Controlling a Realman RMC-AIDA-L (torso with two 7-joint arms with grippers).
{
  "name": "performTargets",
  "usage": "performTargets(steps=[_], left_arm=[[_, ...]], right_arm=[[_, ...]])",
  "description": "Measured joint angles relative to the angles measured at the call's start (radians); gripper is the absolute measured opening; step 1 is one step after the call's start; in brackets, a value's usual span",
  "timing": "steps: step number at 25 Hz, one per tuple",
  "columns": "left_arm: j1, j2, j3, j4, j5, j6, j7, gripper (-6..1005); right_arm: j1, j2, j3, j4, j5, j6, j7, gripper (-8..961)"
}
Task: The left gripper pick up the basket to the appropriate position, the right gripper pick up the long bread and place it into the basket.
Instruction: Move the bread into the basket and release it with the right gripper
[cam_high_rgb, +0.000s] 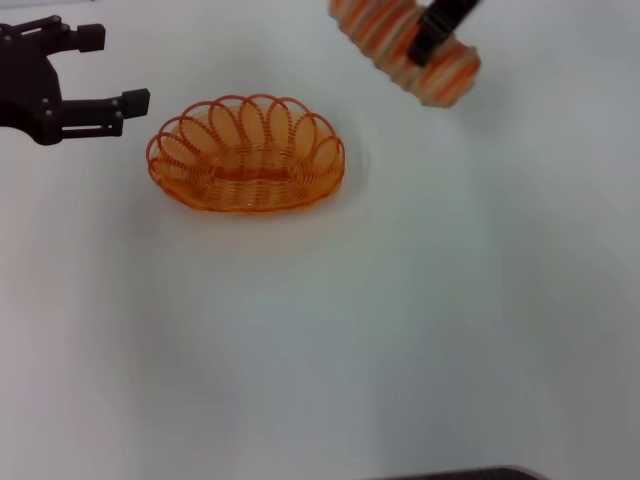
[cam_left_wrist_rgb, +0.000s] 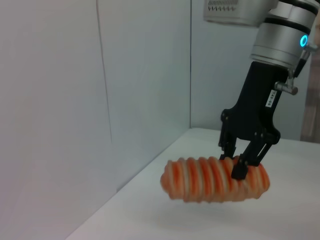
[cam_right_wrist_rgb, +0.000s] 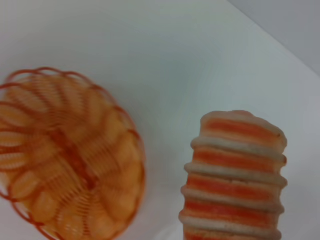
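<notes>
The orange wire basket (cam_high_rgb: 247, 155) stands empty on the white table, left of centre; it also shows in the right wrist view (cam_right_wrist_rgb: 65, 160). My left gripper (cam_high_rgb: 115, 72) is open and empty just to the basket's left, apart from it. My right gripper (cam_high_rgb: 432, 38) is shut on the long bread (cam_high_rgb: 410, 45) and holds it in the air at the far right, above and beyond the basket. The left wrist view shows that gripper (cam_left_wrist_rgb: 239, 162) clamped across the striped bread (cam_left_wrist_rgb: 215, 179), lifted off the table. The bread's end shows in the right wrist view (cam_right_wrist_rgb: 235, 180).
The white table (cam_high_rgb: 400, 320) spreads in front of the basket. A pale wall (cam_left_wrist_rgb: 75, 100) stands behind the table's far edge. A dark edge (cam_high_rgb: 470, 474) shows at the bottom of the head view.
</notes>
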Motion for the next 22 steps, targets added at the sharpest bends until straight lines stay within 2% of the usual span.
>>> performTargets(steps=[1, 7, 15, 22], left_arm=[[0.001, 0.000, 0.000, -0.003, -0.005, -0.001, -0.001, 874], [0.002, 0.000, -0.005, -0.016, -0.020, -0.009, -0.003, 874], [0.002, -0.002, -0.009, -0.022, -0.028, -0.022, -0.004, 873], [0.002, -0.003, -0.009, -0.022, -0.033, -0.026, -0.004, 873]], right_arm=[[0.000, 0.000, 0.000, 0.000, 0.000, 0.000, 0.000, 335], [0.057, 0.031, -0.015, 0.000, 0.073, -0.041, -0.164, 293], [0.059, 0.033, -0.072, 0.006, 0.167, -0.044, -0.263, 257], [0.030, 0.037, -0.125, 0.014, 0.221, -0.027, -0.315, 213]])
